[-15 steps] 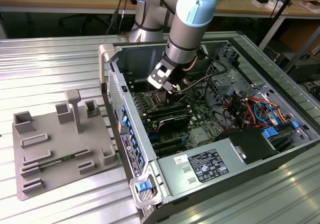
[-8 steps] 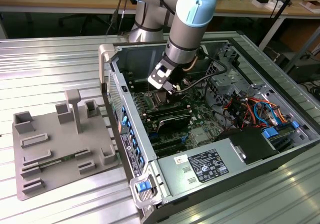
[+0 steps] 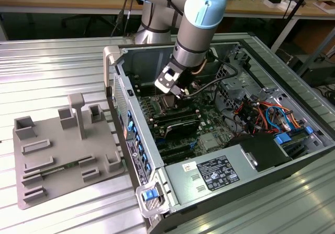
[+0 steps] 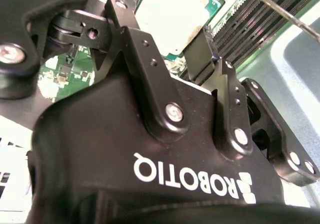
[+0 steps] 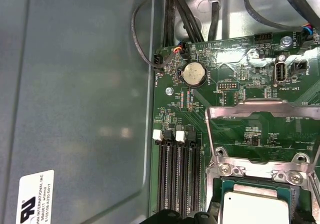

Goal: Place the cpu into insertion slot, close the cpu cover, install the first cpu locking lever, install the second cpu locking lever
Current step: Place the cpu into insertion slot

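Note:
The cpu (image 4: 167, 21), a flat square chip with a silvery top and green edge, lies between my gripper's (image 4: 157, 21) two black fingers (image 4: 200, 53), which close on its opposite edges. It sits low in the insertion slot (image 5: 260, 173), whose silver rim surrounds the cpu (image 5: 255, 209) in the first wrist view. The cpu cover (image 5: 248, 108), a thin silver frame with a cut-out centre, stands swung up and open behind the slot. In the exterior view my gripper (image 3: 170, 93) reaches down into the open computer case onto the motherboard.
Long black memory slots (image 5: 175, 179) run beside the socket, with a coin battery (image 5: 194, 74) and black cables (image 5: 185, 13) beyond. A thin metal rod (image 4: 280, 8) crosses near the fingers. The power supply box (image 3: 220, 174) fills the case's near end. A grey fixture plate (image 3: 63, 150) lies at the exterior view's left.

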Robot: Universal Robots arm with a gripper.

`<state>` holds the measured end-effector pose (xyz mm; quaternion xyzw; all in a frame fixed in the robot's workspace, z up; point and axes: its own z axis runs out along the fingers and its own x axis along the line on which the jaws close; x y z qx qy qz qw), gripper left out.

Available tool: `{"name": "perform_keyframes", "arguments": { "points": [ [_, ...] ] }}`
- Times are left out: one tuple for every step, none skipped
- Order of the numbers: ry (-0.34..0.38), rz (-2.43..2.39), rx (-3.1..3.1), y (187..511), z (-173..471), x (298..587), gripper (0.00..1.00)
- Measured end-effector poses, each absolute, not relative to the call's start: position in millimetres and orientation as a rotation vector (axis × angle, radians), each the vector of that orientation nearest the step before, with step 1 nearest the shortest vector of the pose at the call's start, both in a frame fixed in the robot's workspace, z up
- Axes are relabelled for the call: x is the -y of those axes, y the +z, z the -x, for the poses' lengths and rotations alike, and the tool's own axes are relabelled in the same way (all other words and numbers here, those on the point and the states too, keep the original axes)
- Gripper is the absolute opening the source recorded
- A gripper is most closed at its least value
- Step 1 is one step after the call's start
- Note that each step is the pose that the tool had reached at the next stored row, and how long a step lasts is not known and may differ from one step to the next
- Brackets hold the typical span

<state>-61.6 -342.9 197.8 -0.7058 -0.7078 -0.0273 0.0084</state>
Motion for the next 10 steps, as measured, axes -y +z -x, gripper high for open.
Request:
{"name": "perform_keyframes", "arguments": {
  "points": [
    [-0.085, 2.206, 2.212, 197.8, 61.6, 343.0, 0.61],
    [-0.085, 2.206, 2.212, 197.8, 61.6, 343.0, 0.61],
    [-0.085, 2.206, 2.212, 197.8, 61.6, 343.0, 0.61],
    [-0.085, 2.206, 2.212, 197.8, 61.7, 343.1, 0.61],
    [-0.085, 2.206, 2.212, 197.8, 61.8, 343.6, 0.61],
    [-0.085, 2.206, 2.212, 197.8, 61.8, 343.8, 0.61],
    [-0.085, 2.206, 2.212, 197.7, 62.5, 343.9, 0.61],
    [-0.085, 2.206, 2.212, 197.8, 63.4, 343.9, 0.61],
    [-0.085, 2.206, 2.212, 197.8, 63.4, 344.0, 0.61],
    [-0.085, 2.206, 2.212, 197.8, 63.5, 343.9, 0.61]
  ]
}}
